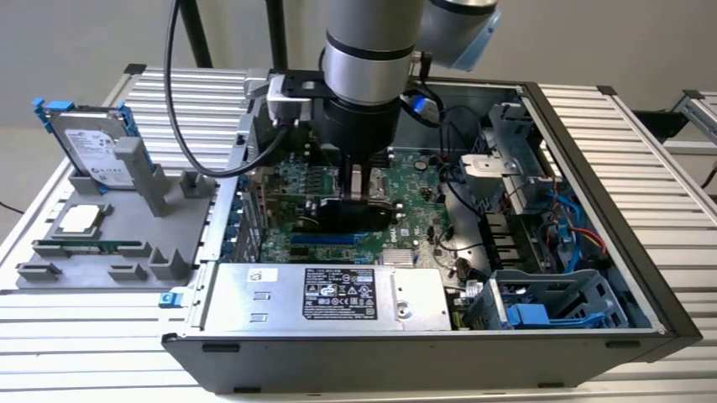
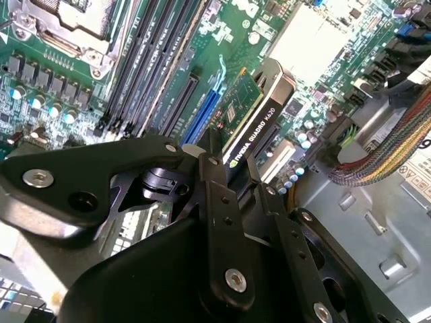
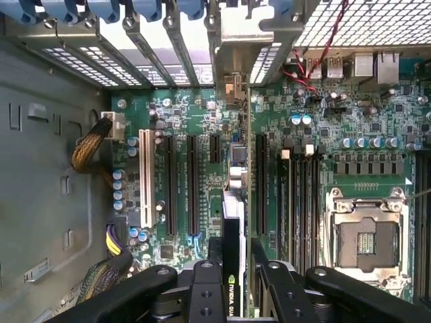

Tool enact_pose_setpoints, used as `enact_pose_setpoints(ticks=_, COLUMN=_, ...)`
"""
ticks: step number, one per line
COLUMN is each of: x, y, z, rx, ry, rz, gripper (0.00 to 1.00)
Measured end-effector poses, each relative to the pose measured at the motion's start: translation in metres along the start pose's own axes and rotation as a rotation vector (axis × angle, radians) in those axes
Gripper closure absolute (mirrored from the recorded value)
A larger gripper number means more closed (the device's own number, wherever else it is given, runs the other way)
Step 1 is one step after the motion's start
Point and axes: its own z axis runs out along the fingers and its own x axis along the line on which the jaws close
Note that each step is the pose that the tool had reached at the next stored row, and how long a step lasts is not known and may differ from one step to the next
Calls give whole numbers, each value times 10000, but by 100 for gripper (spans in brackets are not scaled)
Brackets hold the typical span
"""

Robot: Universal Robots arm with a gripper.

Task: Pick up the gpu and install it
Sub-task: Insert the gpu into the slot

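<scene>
While the single arm is reaching down into the open computer case [image 1: 583, 319], its gripper [image 1: 356, 186] is clamping one gpu [image 2: 250, 124] edge-on between two black fingers [image 2: 219, 202], holding the card upright over the green motherboard [image 3: 377, 121] among the expansion slots. One white slot [image 3: 145, 178] and one blue slot [image 2: 205, 114] are showing beside several black ones. White lettering is running along the card's black edge. One hard drive [image 1: 96, 147] and one memory stick [image 1: 87, 248] are sitting in the grey holder [image 1: 67, 269] on the bench [image 1: 661, 176]. One labelled power supply [image 1: 325, 298] is lying inside the case.
</scene>
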Motion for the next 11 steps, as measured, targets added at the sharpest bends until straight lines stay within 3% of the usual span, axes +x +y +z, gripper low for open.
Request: enact_pose_setpoints(ticks=11, x=1, y=74, z=73, rx=0, ry=1, rz=-15, gripper=100)
